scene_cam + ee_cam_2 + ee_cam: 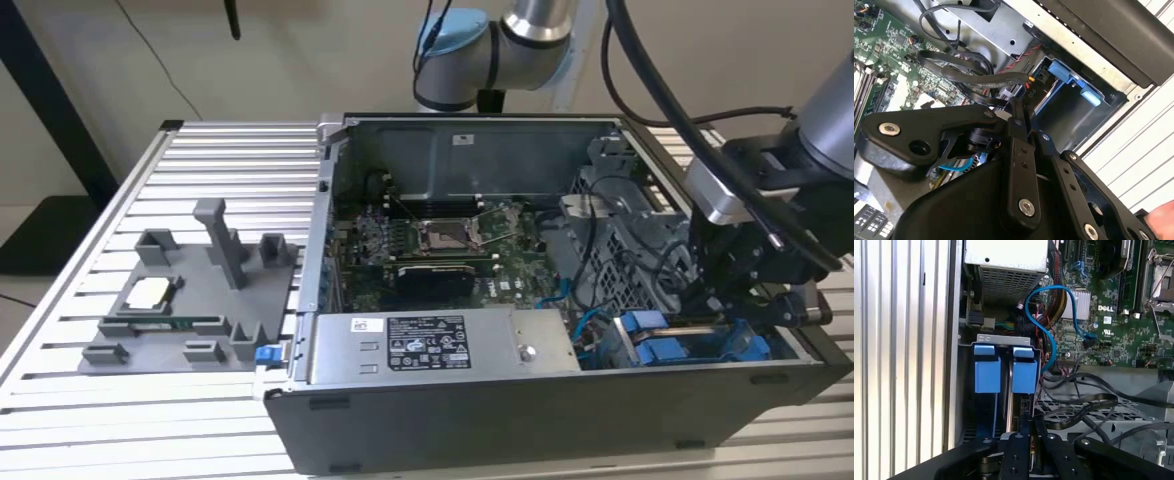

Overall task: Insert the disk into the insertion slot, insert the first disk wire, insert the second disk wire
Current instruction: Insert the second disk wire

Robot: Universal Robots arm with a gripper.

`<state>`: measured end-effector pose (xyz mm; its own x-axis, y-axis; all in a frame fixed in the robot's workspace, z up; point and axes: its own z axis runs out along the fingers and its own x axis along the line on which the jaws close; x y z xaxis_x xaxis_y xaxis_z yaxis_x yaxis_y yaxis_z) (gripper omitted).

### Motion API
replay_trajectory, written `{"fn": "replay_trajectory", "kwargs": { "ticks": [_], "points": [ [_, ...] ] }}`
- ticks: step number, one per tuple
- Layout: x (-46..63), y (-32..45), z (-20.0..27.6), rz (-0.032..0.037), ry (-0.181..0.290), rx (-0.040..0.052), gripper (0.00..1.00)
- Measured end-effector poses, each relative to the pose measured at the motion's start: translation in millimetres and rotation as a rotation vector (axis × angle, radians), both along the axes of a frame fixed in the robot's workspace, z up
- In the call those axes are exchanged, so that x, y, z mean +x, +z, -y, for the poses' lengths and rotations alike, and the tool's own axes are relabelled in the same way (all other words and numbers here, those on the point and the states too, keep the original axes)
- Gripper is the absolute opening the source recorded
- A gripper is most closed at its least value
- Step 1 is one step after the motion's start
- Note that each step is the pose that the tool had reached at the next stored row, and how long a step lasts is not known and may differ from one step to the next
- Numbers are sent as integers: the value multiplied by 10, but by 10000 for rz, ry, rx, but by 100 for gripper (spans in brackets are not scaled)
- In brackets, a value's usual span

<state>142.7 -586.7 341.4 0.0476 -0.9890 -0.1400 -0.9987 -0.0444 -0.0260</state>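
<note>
Gripper [1026,427] down inside the case beside the insertion slot [1004,367], disk [694,345] seated in the blue clips. Clenched, apparently on a wire connector.

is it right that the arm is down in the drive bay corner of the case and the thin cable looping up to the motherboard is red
Not quite. The gripper is at the drive bay corner, but the first wrist view shows the thin looping cable is blue, not red.
</note>
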Motion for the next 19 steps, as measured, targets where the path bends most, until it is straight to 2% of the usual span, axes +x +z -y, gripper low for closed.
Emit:
{"fn": "replay_trajectory", "kwargs": {
  "ticks": [11, 12, 19],
  "points": [
    [5, -59, 1, 1, 1, 21, 18],
    [5, -49, 1, 0, 1, 14, 24],
    [4, 62, 1, 0, 0, 10, 24]
  ]
}}
